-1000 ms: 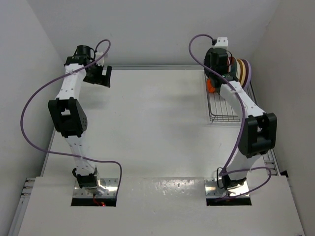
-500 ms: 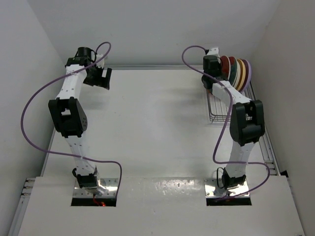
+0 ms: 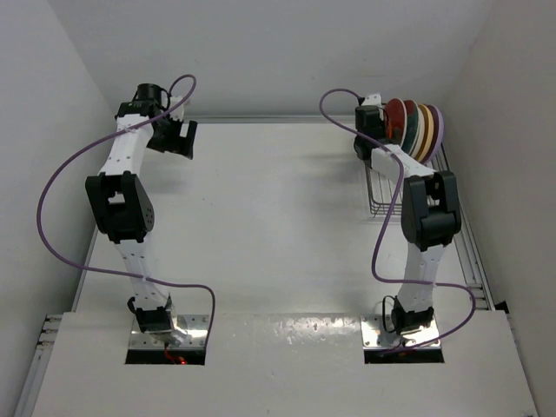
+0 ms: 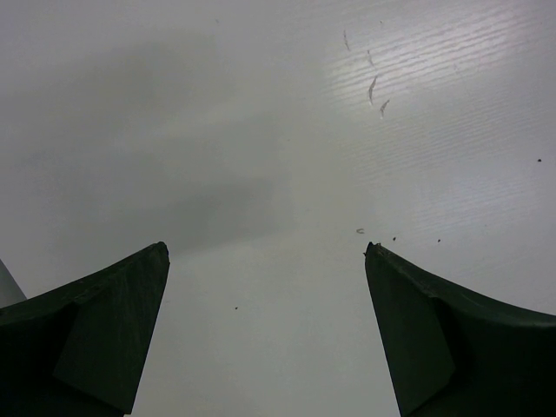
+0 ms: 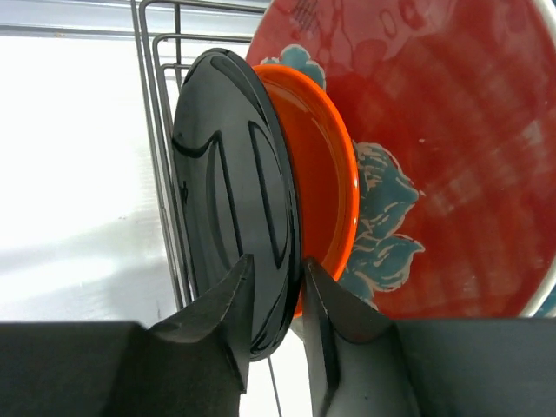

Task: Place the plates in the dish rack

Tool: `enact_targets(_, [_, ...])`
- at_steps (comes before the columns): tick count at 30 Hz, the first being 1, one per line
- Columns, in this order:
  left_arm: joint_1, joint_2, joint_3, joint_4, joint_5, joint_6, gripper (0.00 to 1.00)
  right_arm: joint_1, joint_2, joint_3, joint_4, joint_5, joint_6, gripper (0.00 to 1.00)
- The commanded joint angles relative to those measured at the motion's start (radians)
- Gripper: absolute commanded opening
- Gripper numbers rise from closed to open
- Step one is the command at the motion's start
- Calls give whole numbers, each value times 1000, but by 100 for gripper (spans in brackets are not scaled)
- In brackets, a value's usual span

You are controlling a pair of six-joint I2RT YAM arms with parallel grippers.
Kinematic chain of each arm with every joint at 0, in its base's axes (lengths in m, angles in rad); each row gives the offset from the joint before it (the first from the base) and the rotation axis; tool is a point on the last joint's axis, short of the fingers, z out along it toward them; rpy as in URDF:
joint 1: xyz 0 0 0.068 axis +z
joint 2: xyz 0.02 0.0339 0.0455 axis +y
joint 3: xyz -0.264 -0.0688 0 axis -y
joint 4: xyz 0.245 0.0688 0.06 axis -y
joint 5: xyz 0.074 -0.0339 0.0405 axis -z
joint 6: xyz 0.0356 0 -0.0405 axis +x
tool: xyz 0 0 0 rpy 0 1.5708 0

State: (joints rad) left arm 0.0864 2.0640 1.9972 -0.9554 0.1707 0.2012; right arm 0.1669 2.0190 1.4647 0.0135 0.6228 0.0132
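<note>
Count across the views: two pincers, one rack, seven plates.

Right pincer (image 5: 274,295): loosening on the lower rim of the black plate (image 5: 230,191), one finger on each face. That plate stands on edge in the rack (image 5: 161,130), with only wire and table (image 5: 78,174) on its outer side. The orange plate (image 5: 326,182) stands upright close behind it; I cannot tell whether they touch. Behind that stands one larger red plate (image 5: 452,130) with teal flowers. This view shows three plates.

Top view: my right pincer (image 3: 368,130) is at the far end of the rack (image 3: 382,198). Five large plates fan out there on edge: the red plate (image 3: 395,115), a dark green plate (image 3: 407,122), the tan plate (image 3: 418,129), the cream plate (image 3: 427,130) and the lavender plate (image 3: 438,122). My wrist hides the black and orange plates here, and the wrist camera misses the last four.

Left pincer (image 3: 178,139): released, fingers wide apart, nothing between them. Its wrist view (image 4: 265,330) shows bare table only.
</note>
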Motion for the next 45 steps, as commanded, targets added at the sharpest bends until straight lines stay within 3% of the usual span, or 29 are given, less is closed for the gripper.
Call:
enact_targets(1, [-4,-50,-6,7,-8,1,100,-10,-60,39,3,-41,40,28])
enact_targets(4, [-4,-50,-6,7,-8,1,100,-12,-124,16,12,-60,34,42])
enact_targets(7, [-4,-59,-6,7,-8,1,100,-12,-184,6,3,-77,31,50])
enact_targets(8, [-4,-59,-6,7,-8,1,100,-15,-213,3,-1,-90,27,61])
enact_targets(14, [-4,-77,-17,7,-20,10,100,-27,-422,-87,-92,-193,129,99])
enact_targets(16, [-4,-88,-27,7,-43,10,100,-41,-506,-145,-122,-348,188,100])
enact_targets(19, [-13,-131,-70,7,-65,21,100,-107,-685,-269,-210,-458,296,100])
enact_targets(26, [-49,-238,-204,29,-131,32,100,-214,-1009,-702,-322,-483,632,100])
enact_targets(30, [-60,-324,-317,62,-140,32,100,-224,-1170,-875,-355,-574,679,100])
enact_targets(39, [-30,-550,-711,141,-183,41,100,-225,-1365,-984,-599,-669,712,100])
enact_targets(45, [-30,-668,-948,181,-198,50,100,-225,-1479,-1027,-653,-703,712,100])
